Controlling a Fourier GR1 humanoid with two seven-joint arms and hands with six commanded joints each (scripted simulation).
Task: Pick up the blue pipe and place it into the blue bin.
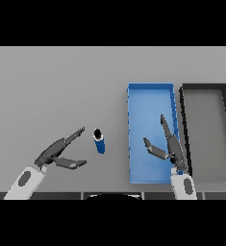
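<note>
So the blue pipe (99, 141) is standing upright on the grey bench (56, 86), just left of the blue bin (151, 93) and not touching it. The left robot hand (61, 150) is sitting near the pipe on its left side, fingers spread wide with the thumb splayed out below, holding nothing. There's a clear gap between its fingertips and the pipe. The right robot hand (168, 144) is hovering over the right side of the blue bin, fingers straight and relaxed, also holding nothing.

Looks to me like it's lining up the reach with the left one. If I were coaching it: keep that hand wide, slide in so the pipe ends up between thumb and fingers, and only then curl around the middle of the body. The thing is narrow and standing on end, so I'm guessing a nudge from a fingertip is going to tip it over. There's also a dark bin (205, 89) right beside the blue one, so aim matters later.
</note>
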